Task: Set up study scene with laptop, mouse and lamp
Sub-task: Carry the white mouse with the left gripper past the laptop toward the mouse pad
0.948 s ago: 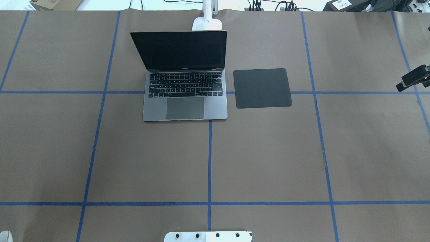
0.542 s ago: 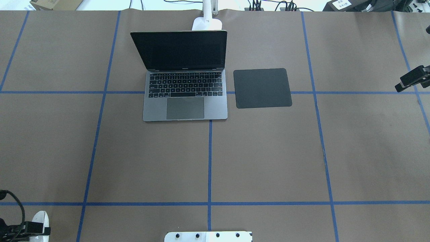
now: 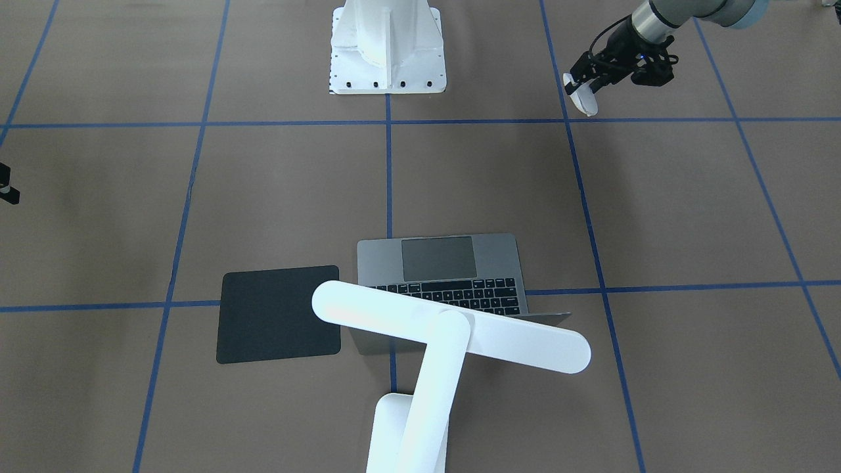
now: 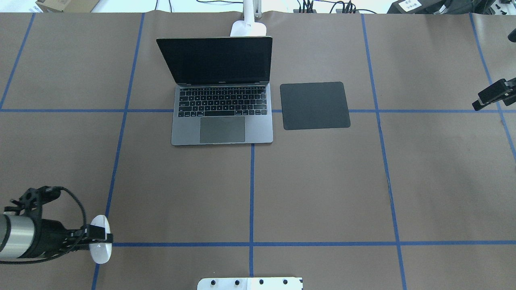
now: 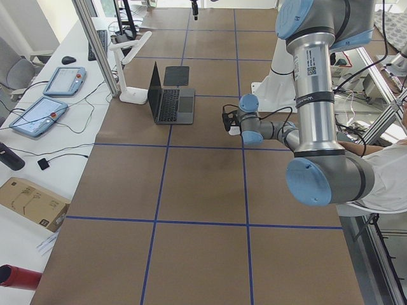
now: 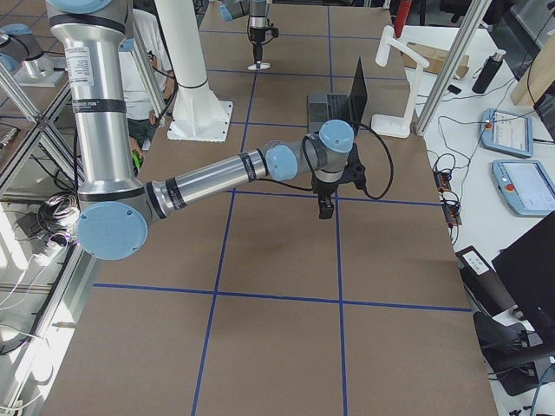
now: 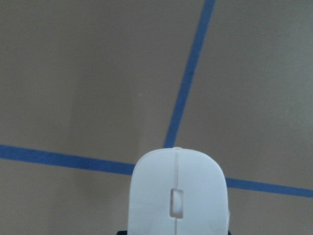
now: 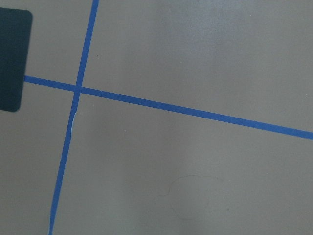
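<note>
Closed on the mouse [image 3: 583,104], my left gripper [image 3: 581,90] pinches its sides in the front-facing view, over a blue tape line on the brown paper table [image 3: 690,210] and well apart from the laptop [image 3: 440,259]; the mouse is a glossy white oval tipped on edge; the laptop lies open, grey metal with black keys and a large trackpad, just beside a flat black square mat [image 3: 279,314] with rounded corners; the lamp [image 3: 453,328], smooth white with a long round-ended bar head, reaches across the laptop's lid; of my right gripper [image 3: 5,187] only a black tip shows, and I cannot tell how its jaws stand.

From overhead, the mouse hangs by a crossing of tape lines at the lower left; the laptop's screen is dark, and the lettering under it is too small to read; a white bolted pedestal [image 4: 250,283] shows at the bottom edge.

From the left end, the lamp's base stands just behind the laptop's lid.

From the right end, my right gripper points down, apart from everything.

On my left wrist camera the mouse shows a rounded top, a thin centre seam and a scroll wheel; my right wrist camera shows matte paper, crossing tape and one end of the mat with two corners.
</note>
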Robot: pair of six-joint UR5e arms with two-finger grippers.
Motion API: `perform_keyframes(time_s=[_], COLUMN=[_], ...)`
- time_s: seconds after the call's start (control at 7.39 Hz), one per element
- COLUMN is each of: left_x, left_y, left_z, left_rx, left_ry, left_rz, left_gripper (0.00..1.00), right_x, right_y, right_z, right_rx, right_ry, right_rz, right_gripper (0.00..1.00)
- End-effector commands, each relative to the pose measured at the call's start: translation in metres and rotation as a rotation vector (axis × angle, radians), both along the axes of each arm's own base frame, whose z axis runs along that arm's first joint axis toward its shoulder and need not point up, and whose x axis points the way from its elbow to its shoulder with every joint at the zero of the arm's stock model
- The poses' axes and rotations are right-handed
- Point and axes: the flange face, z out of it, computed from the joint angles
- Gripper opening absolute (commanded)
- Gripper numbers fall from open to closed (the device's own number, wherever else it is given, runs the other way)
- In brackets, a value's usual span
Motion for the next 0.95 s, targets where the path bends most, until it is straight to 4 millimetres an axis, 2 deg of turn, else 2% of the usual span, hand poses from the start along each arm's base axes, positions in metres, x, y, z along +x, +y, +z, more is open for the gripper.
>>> perform_keyframes(time_s=[0.0,0.14,0.27,0.41,0.54,0.68,0.81], left_x=[0.06,0.089,0.124,0.149,0.187,0.221,0.244], left_y=[-0.043,-0.067,-0.087,-0.109,-0.134,-0.158,-0.179], left_z=[-0.096,-0.142,-0.165,-0.193,-0.222,-0.251,-0.278], left_rx=[0.061,0.122,0.134,0.159,0.222,0.235,0.234], left_ry=[-0.049,-0.072,-0.094,-0.083,-0.101,-0.116,-0.129], left_rz=[0.006,0.015,0.016,0.007,-0.004,-0.008,-0.018], left_gripper=[0.6,0.6,0.6,0.6,0.6,0.6,0.6], right_x=[0.0,0.0,0.001,0.0,-0.003,-0.005,-0.006], right_y=[0.0,0.0,0.0,-0.001,-0.005,-0.009,-0.014], right_z=[0.003,0.003,0.006,0.004,0.009,0.021,0.031], right_rx=[-0.001,-0.003,-0.007,-0.003,0.008,0.034,0.038], right_ry=[0.003,0.004,0.007,0.006,0.001,-0.009,-0.007], right_rz=[0.0,0.001,0.001,-0.001,-0.006,-0.004,-0.003], right_gripper=[0.97,0.98,0.98,0.98,0.98,0.98,0.98])
